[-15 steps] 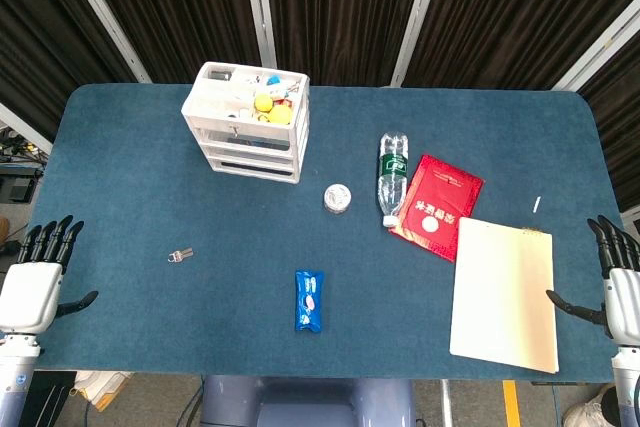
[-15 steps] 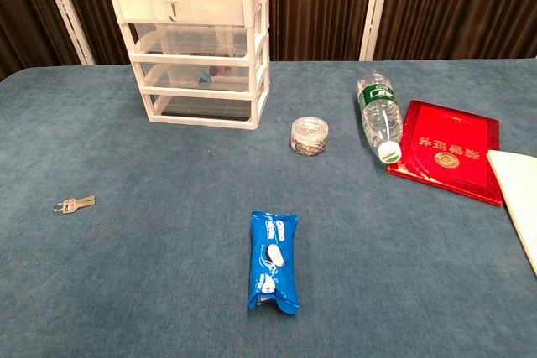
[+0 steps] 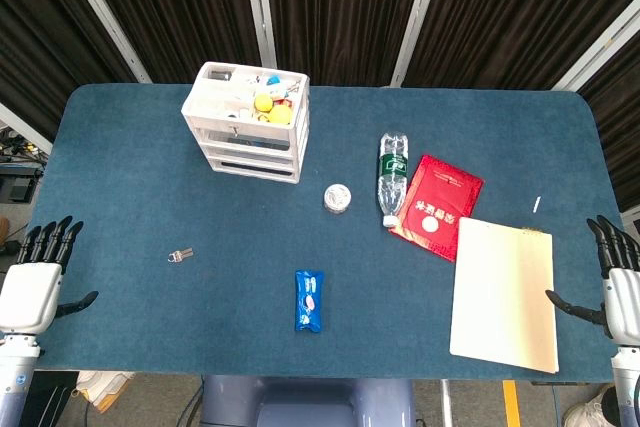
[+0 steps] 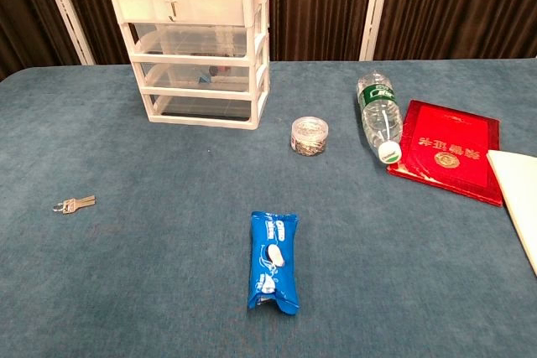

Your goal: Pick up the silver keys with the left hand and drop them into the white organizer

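Silver keys [image 3: 180,255] lie flat on our blue felt table [image 3: 120,177], well apart from our empty left hand [image 3: 36,277], fingers spread; right hand [image 3: 612,282] likewise spread; white plastic drawer organizer [image 3: 247,122] stands far back.

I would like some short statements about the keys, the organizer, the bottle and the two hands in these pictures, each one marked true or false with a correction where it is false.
1. The silver keys lie on the table, apart from the left hand. True.
2. The left hand holds the keys. False: it is open at the table's left edge and holds nothing.
3. The plastic bottle stands upright. False: it lies on its side beside the red booklet.
4. The white organizer has small things in its top tray. True.
5. The blue packet lies inside the organizer. False: it lies on the table near the front edge.
6. The right hand is open at the table's right edge. True.
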`<action>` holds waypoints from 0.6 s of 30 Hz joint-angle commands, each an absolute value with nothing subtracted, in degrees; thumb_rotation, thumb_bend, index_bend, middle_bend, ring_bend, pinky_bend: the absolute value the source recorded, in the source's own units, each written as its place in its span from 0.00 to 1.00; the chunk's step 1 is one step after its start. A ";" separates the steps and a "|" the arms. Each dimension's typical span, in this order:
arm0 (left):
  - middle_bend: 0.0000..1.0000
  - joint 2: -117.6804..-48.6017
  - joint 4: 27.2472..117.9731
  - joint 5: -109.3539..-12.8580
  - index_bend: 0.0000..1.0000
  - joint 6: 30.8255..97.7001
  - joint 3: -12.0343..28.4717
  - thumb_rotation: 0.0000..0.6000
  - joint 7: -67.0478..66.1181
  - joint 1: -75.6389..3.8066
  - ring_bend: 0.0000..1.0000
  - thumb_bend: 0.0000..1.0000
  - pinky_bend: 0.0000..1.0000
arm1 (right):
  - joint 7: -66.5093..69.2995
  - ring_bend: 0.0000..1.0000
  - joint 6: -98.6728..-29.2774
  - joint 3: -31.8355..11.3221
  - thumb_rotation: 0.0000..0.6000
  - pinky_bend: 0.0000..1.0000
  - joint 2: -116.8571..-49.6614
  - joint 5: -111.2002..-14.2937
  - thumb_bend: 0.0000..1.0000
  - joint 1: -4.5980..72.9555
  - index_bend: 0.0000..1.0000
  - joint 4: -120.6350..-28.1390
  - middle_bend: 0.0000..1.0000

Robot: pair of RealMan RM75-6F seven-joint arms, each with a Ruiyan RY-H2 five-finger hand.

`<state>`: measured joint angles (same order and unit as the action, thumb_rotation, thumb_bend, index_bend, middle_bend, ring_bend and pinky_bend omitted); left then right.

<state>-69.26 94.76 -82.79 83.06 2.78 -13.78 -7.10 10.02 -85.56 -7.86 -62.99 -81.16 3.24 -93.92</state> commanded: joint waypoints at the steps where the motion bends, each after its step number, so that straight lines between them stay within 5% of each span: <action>1: 0.00 -69.26 94.74 -82.47 0.00 82.85 2.86 1.00 -13.71 -7.15 0.00 0.00 0.00 | 9.99 0.00 -85.50 -7.91 1.00 0.00 -63.03 -81.05 0.07 3.28 0.00 -93.93 0.00; 11: 0.02 -69.82 95.15 -80.76 0.00 82.49 3.81 1.00 -15.68 -7.62 0.01 0.04 0.00 | 10.08 0.00 -85.37 -7.75 1.00 0.00 -63.00 -81.04 0.07 3.23 0.00 -94.09 0.00; 14: 0.29 -70.69 95.03 -79.79 0.05 82.93 4.96 1.00 -17.14 -8.05 0.25 0.11 0.18 | 10.35 0.00 -85.53 -7.77 1.00 0.00 -63.00 -81.19 0.07 3.20 0.00 -94.16 0.00; 16: 0.56 -71.38 95.49 -78.09 0.18 82.68 6.11 1.00 -17.07 -8.42 0.50 0.12 0.35 | 10.38 0.00 -85.49 -7.64 1.00 0.00 -63.01 -81.40 0.07 3.21 0.00 -94.20 0.00; 18: 0.70 -71.60 96.60 -75.34 0.27 81.44 7.15 1.00 -16.87 -8.81 0.62 0.13 0.45 | 10.34 0.00 -85.56 -7.60 1.00 0.00 -63.04 -81.57 0.07 3.22 0.00 -94.20 0.00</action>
<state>-71.11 95.62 -77.69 82.42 5.99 -17.05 -8.33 10.35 -85.55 -7.61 -63.03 -81.56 3.22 -94.20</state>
